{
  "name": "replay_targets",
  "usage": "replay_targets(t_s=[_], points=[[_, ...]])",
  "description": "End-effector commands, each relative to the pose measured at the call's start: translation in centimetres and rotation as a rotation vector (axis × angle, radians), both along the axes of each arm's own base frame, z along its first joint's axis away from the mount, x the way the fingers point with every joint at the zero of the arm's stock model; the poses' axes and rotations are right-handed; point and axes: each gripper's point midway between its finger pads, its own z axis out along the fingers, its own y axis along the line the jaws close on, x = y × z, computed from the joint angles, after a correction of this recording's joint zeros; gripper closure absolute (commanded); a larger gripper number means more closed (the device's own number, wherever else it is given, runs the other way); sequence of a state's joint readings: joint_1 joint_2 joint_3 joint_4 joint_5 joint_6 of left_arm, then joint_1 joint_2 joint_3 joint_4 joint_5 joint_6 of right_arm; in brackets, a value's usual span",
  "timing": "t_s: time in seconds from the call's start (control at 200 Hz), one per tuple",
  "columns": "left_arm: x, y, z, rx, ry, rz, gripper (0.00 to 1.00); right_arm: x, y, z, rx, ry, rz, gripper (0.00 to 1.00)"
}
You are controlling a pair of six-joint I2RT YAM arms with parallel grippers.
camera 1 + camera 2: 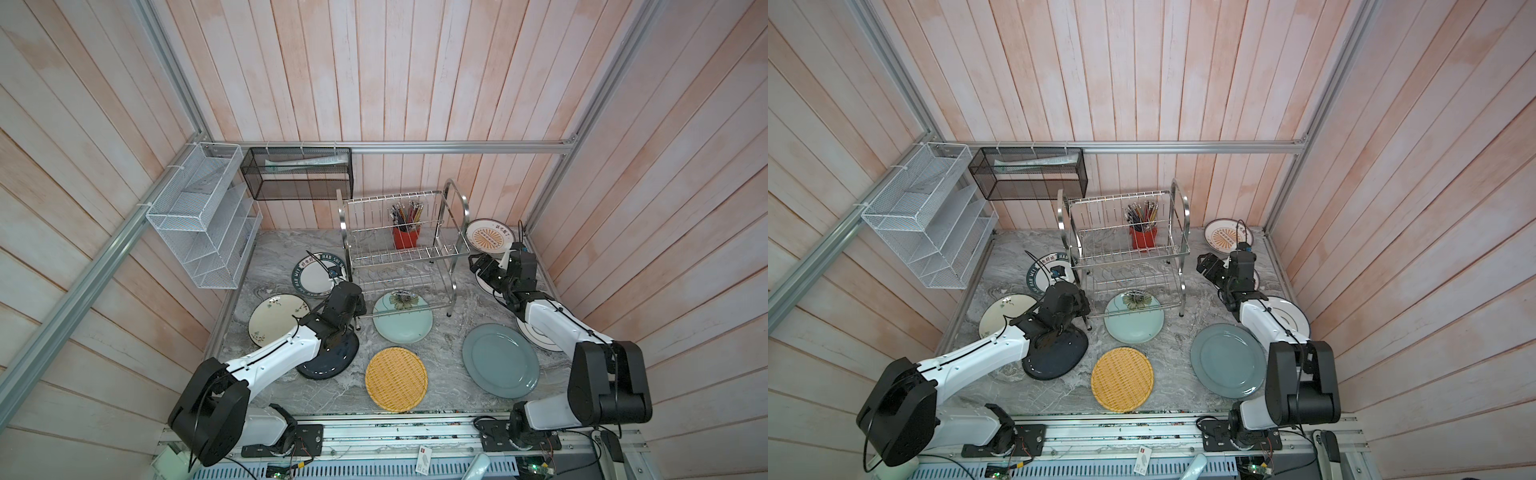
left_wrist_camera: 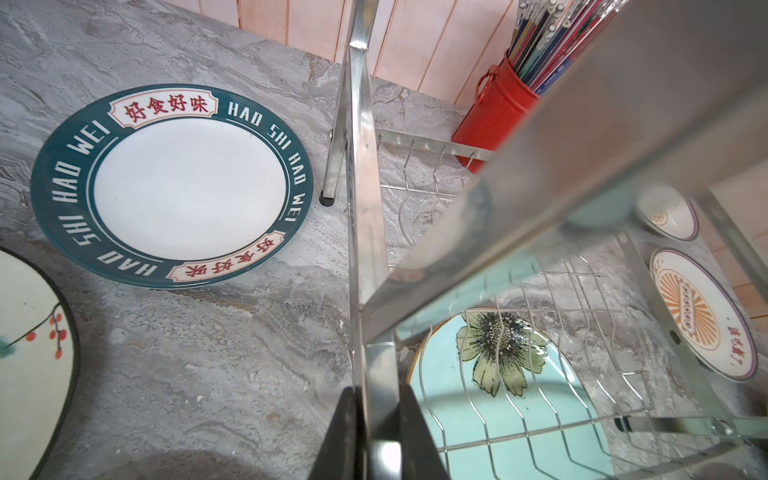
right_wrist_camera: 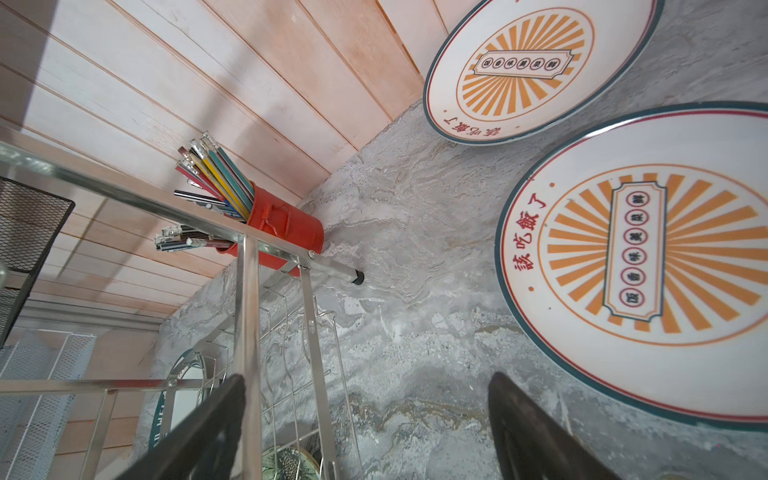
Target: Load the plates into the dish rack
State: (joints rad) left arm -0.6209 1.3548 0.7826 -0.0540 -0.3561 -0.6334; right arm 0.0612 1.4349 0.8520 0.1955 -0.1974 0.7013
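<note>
The steel dish rack [image 1: 407, 249] stands at the back of the table, with a red cup [image 1: 405, 237] on the table behind it. My left gripper [image 2: 378, 395] is shut on the rack's front left upright, as both top views show [image 1: 360, 311]. My right gripper [image 3: 365, 407] is open beside the rack's right end [image 1: 477, 266], one finger close to a steel upright. Plates lie flat on the table: green-rimmed [image 2: 174, 183], mint flowered [image 1: 402, 324] partly under the rack, black [image 1: 332, 361] under my left arm, yellow woven [image 1: 396, 379], grey-blue [image 1: 500, 360], and two sunburst ones [image 3: 648, 257] [image 3: 532, 62].
A cream plate with red berries [image 1: 276, 318] lies at the left edge. A white dark-rimmed plate [image 1: 536, 334] lies under my right arm. A white mesh organiser [image 1: 199, 220] and a black mesh basket [image 1: 297, 174] hang on the walls at the back left.
</note>
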Motion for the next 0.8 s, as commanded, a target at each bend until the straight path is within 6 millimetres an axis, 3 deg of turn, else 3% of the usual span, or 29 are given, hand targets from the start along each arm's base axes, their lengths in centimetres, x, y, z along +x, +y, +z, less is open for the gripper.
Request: replay_targets(t_s=[0.0, 0.11, 0.18, 0.37, 0.54, 0.675, 0.795], points=[[-0.3, -1.7, -1.2, -0.055, 0.065, -0.028, 0.95, -0.7, 0.1, 2.3, -0.004, -0.042, 0.023, 0.09], [0.2, -2.4, -0.8, -0.049, 0.065, -0.039, 0.92, -1.3, 0.0, 3.0, 0.006, -0.058, 0.017, 0.08], [0.3, -2.5, -0.7, -0.047, 0.07, -0.039, 0.84, -1.7, 0.1, 3.2, 0.016, -0.06, 0.021, 0.09], [-1.4, -1.0, 0.0, -0.041, 0.067, -0.023, 0.31, -3.3, -0.1, 4.3, 0.029, -0.087, 0.008, 0.08], [-3.7, 0.1, 3.4, -0.061, 0.014, -0.071, 0.01, -4.5, -0.4, 6.2, 0.036, -0.129, -0.008, 0.07], [-6.4, 2.4, 7.0, -0.081, -0.041, -0.068, 0.0, -5.6, -0.4, 7.3, 0.046, -0.152, -0.005, 0.07], [-8.9, 5.4, 8.4, -0.098, -0.04, -0.015, 0.0, -6.9, -0.1, 7.9, 0.064, -0.166, 0.004, 0.06]])
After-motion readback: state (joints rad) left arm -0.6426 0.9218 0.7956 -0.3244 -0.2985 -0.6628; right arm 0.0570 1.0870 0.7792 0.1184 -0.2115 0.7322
